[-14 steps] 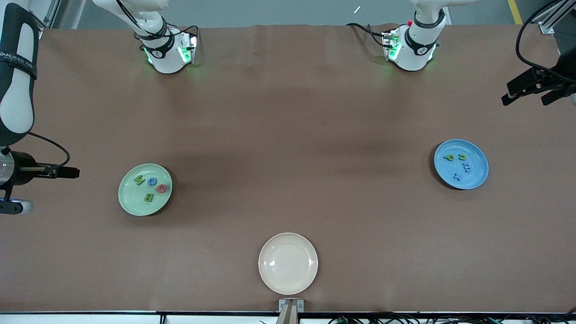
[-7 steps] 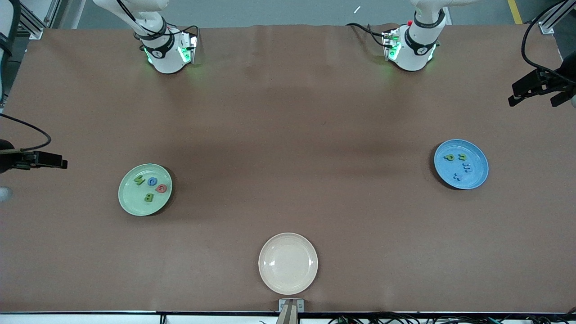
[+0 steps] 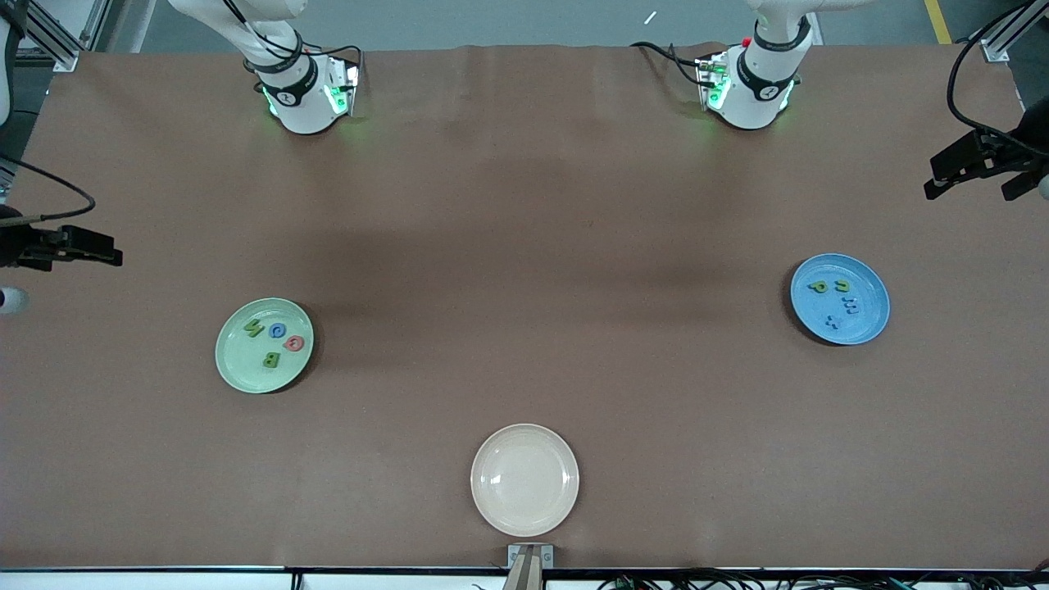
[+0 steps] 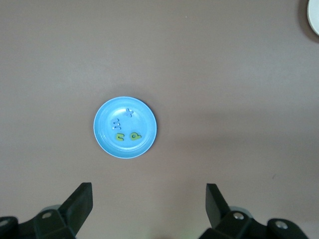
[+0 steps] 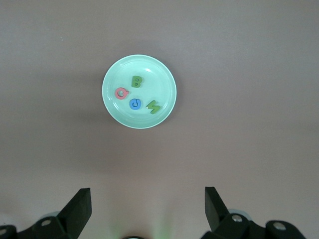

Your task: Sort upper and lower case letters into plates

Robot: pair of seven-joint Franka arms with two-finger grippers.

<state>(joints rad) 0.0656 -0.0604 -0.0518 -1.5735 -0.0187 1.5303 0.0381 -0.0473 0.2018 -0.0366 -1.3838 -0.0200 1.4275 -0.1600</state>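
Observation:
The light green plate (image 3: 264, 345) lies toward the right arm's end and holds the red Q (image 3: 295, 343), blue G (image 3: 277, 330), green B (image 3: 270, 359) and green N (image 3: 253, 329); it also shows in the right wrist view (image 5: 139, 91). The blue plate (image 3: 839, 298) lies toward the left arm's end and holds the green p (image 3: 817, 287), green n (image 3: 841, 285), blue m (image 3: 849, 306) and blue x (image 3: 831, 322); it shows in the left wrist view (image 4: 125, 127). My right gripper (image 3: 98, 247) is open and empty, high at the table's end. My left gripper (image 3: 975, 170) is open and empty, high at the other end.
A cream-beige plate (image 3: 524, 479) lies empty near the table's front edge, nearer to the camera than both other plates; its rim shows in the left wrist view (image 4: 314, 15). The two arm bases (image 3: 305, 90) (image 3: 750, 86) stand along the table's back edge.
My right gripper has drawn back from beside the green plate toward the table's end and up. My left gripper has shifted slightly outward. The letters and plates have not moved.

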